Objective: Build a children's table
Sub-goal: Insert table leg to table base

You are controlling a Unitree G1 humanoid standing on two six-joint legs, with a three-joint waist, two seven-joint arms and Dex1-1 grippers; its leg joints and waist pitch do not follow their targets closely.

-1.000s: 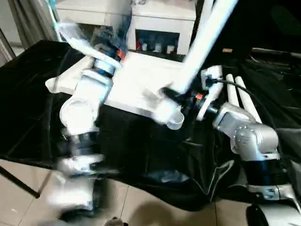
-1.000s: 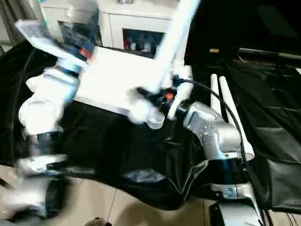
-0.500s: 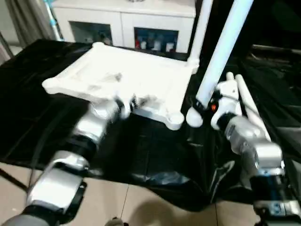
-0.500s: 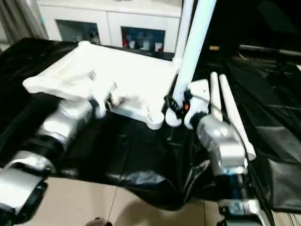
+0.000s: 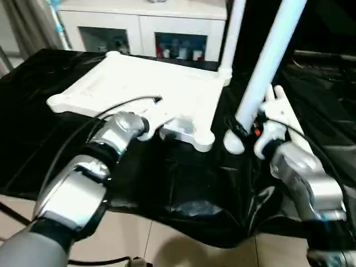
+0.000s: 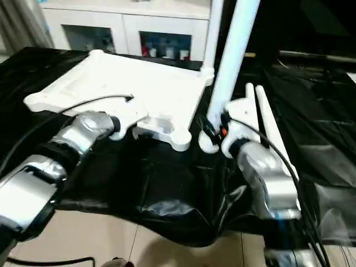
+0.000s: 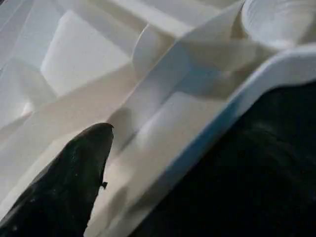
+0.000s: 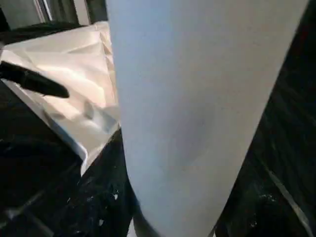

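Note:
The white tabletop (image 5: 139, 83) lies underside up on a black cloth. One white leg (image 5: 232, 33) stands upright in its far right corner socket. My right gripper (image 5: 243, 127) is shut on a second leg (image 5: 270, 55) near its thick lower end. That leg is held nearly upright just right of the near right corner socket (image 5: 204, 139). Two more legs (image 5: 289, 119) lie on the cloth behind my right wrist. My left gripper (image 5: 167, 123) is open at the tabletop's near edge. One black finger (image 7: 74, 177) hovers over the ribbed underside, just inside the rim.
A black cloth (image 5: 178, 178) covers the work surface and hangs over its front edge above a tiled floor. A white cabinet (image 5: 144, 28) with glass doors stands behind the tabletop. A black cable runs along my left forearm.
My left arm has come down from above the tabletop to its near edge. My right gripper has carried the leg a little to the right, away from the near corner socket, and set it more upright.

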